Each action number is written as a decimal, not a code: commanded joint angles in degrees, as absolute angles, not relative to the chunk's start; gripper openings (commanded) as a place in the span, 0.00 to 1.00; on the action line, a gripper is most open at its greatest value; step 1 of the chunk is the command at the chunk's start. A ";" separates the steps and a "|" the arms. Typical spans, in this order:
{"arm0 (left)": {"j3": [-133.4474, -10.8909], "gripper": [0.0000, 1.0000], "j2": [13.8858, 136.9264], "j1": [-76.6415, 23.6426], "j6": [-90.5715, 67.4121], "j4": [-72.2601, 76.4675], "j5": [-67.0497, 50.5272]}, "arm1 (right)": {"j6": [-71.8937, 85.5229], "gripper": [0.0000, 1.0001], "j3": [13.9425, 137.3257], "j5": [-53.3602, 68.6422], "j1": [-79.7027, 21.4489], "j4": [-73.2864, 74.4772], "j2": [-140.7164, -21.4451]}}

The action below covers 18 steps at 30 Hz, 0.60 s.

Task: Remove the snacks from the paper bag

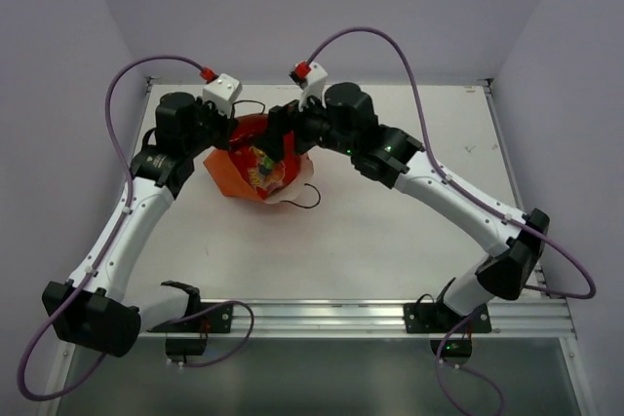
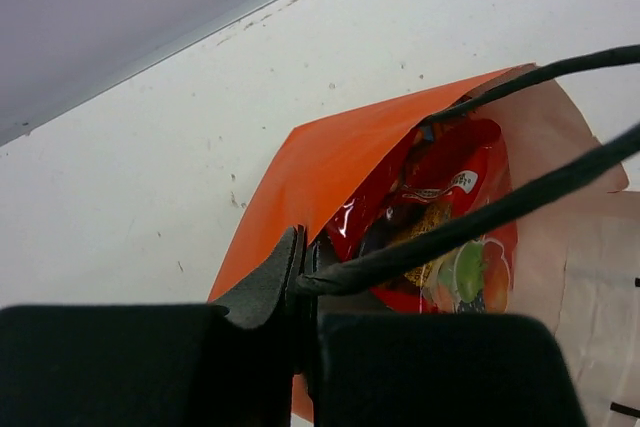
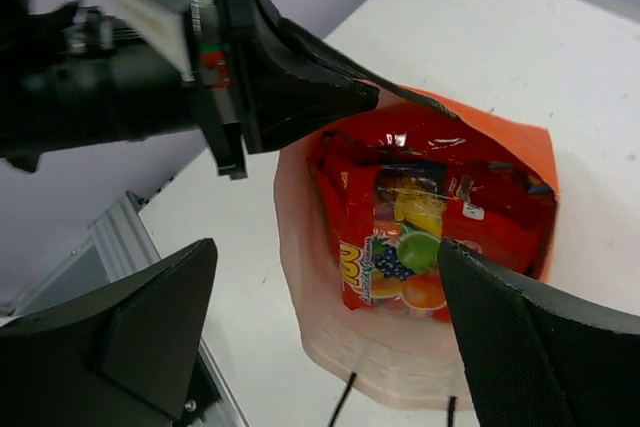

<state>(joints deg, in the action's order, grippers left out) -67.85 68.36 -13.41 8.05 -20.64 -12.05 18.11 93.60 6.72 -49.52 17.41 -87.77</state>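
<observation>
The orange paper bag (image 1: pixel 255 170) stands on the white table with its mouth held open, facing up. My left gripper (image 2: pixel 300 282) is shut on the bag's rim by one dark loop handle (image 2: pixel 480 217) and lifts the bag's upper edge (image 3: pixel 480 117). Inside lie the snacks: a glossy red packet with fruit print (image 3: pixel 400 247) shows on top, also seen in the left wrist view (image 2: pixel 450 247), and others are hidden under it. My right gripper (image 3: pixel 325 267) hovers wide open just above the bag's mouth, its fingers either side of the red packet and touching nothing.
The second handle (image 1: pixel 310 197) sticks out loose from the bag's near rim (image 3: pixel 400 367). The left arm's wrist (image 3: pixel 150 77) sits close beside the right gripper. An aluminium rail (image 1: pixel 322 317) runs along the near edge; purple walls close in the back and sides.
</observation>
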 commanded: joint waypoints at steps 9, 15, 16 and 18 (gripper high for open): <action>-67.32 0.00 62.58 -17.14 -1.39 -16.78 -6.77 | 35.40 0.93 92.64 -9.92 -55.99 16.34 -97.03; -67.41 0.00 62.93 -17.40 -4.74 -18.54 -7.38 | 41.30 0.91 92.11 -14.24 -55.99 17.22 -99.67; -67.50 0.00 63.10 -17.40 -4.92 -18.89 -7.30 | 41.74 0.91 91.94 -14.24 -55.99 17.40 -99.75; -67.59 0.00 63.11 -17.40 -5.18 -19.51 -6.95 | 42.88 0.89 91.50 -14.41 -55.90 17.40 -100.19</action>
